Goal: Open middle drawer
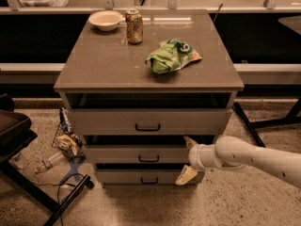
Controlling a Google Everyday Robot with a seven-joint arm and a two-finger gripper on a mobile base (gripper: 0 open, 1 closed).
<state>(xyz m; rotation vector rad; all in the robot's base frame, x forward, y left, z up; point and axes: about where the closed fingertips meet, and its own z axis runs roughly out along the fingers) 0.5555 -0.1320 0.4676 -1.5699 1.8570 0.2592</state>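
The cabinet has three drawers, all closed. The middle drawer [122,153] has a low flat grey-beige front and a small dark bar handle [148,159] at its centre. My gripper [188,158] is at the right end of that front, to the right of the handle. It is open, with one pale fingertip [190,141] above the drawer front and the other [186,176] below it. My white arm [254,159] comes in from the right.
The taller top drawer [148,121] is above and the lowest drawer [141,177] below. On the cabinet top stand a bowl [105,20], a can [134,26] and a green chip bag [171,55]. Litter and a dark stand [28,173] are on the floor at left.
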